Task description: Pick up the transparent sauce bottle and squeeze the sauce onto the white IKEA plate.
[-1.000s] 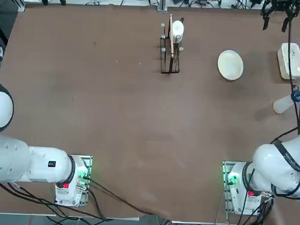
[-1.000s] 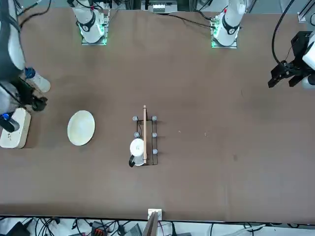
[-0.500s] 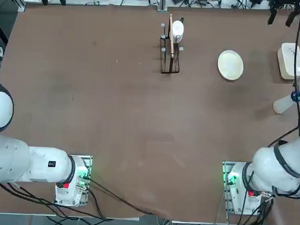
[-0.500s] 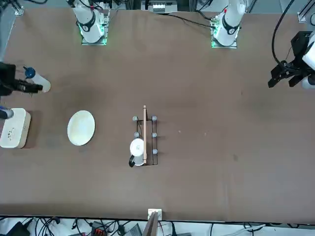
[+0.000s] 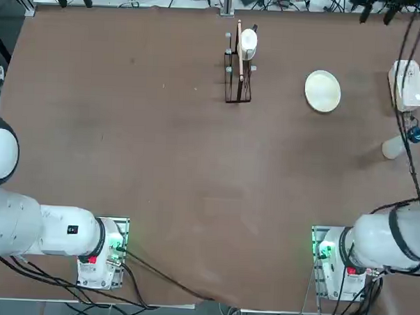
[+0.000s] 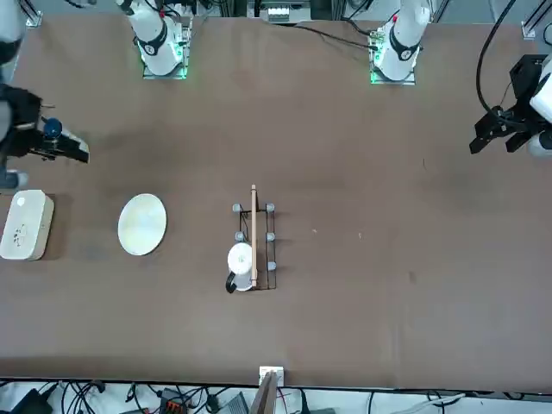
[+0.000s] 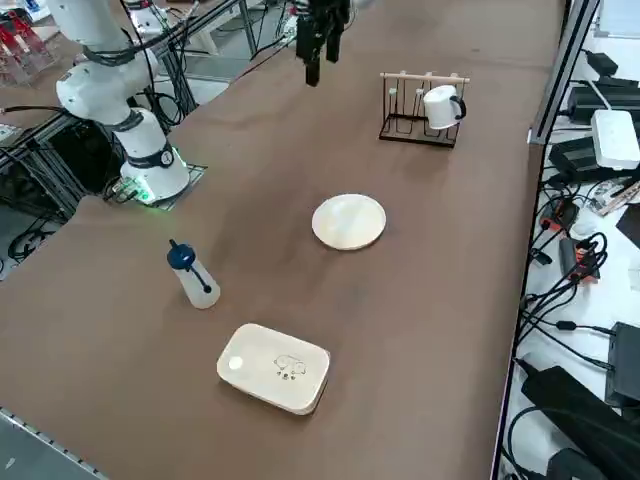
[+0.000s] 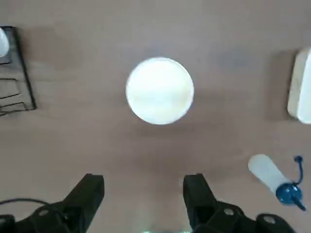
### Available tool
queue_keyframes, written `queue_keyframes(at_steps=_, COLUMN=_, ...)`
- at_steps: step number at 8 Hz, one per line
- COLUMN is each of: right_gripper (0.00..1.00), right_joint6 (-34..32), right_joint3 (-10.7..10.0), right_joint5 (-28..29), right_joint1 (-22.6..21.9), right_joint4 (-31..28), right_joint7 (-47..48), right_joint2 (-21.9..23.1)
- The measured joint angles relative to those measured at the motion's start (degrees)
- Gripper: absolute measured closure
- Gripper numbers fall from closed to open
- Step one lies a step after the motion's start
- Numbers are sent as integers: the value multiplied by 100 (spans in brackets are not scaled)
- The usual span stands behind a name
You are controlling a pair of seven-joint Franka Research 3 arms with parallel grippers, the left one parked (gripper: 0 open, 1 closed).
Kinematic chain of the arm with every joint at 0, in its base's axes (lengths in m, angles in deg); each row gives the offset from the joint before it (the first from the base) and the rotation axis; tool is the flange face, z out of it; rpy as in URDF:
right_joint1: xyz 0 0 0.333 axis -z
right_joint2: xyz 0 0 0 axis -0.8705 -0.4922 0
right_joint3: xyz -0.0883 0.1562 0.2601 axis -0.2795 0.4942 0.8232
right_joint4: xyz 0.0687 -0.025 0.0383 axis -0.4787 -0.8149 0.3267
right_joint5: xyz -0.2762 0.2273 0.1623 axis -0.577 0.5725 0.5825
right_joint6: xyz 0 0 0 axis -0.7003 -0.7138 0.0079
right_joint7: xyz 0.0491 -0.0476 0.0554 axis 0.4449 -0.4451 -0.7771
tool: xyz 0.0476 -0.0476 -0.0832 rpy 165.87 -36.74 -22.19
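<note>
The transparent sauce bottle (image 7: 196, 281) stands upright with its blue cap on, near the table's right edge (image 5: 397, 145); in the front view only its cap end (image 6: 53, 129) shows clearly. The white IKEA plate (image 5: 322, 90) lies bare to the left of it (image 7: 349, 221) (image 8: 160, 91). My right gripper (image 7: 318, 55) hangs high above the table, open, with nothing between its fingers (image 8: 144, 191). It is well apart from both bottle (image 8: 268, 174) and plate. In the top view it shows at the far edge (image 5: 375, 11).
A white rounded-rectangular box (image 7: 275, 367) lies beside the bottle at the right edge (image 5: 407, 85). A black wire rack (image 5: 238, 71) holding a white mug stands at the far middle. The right arm's cable hangs over the bottle area.
The right gripper has risen, drifting left along the far edge in the top view. It stays open. The bottle, plate and box have not moved.
</note>
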Motion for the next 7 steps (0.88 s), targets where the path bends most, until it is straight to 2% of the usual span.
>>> queue_keyframes(at_steps=1, right_gripper=0, right_joint6=67, right_joint3=-199, right_joint5=0, right_joint1=-304, right_joint4=-220, right_joint7=-24, right_joint2=267)
queue_keyframes(at_steps=2, right_gripper=0, right_joint6=81, right_joint3=-298, right_joint5=0, right_joint1=-426, right_joint4=-442, right_joint7=-81, right_joint2=495)
queue_keyframes(at_steps=4, right_gripper=0, right_joint6=177, right_joint3=-359, right_joint5=0, right_joint1=-478, right_joint4=-786, right_joint7=-162, right_joint2=780)
queue_keyframes(at_steps=7, right_gripper=0, right_joint6=255, right_joint3=-415, right_joint5=0, right_joint1=-478, right_joint4=-857, right_joint7=-210, right_joint2=838)
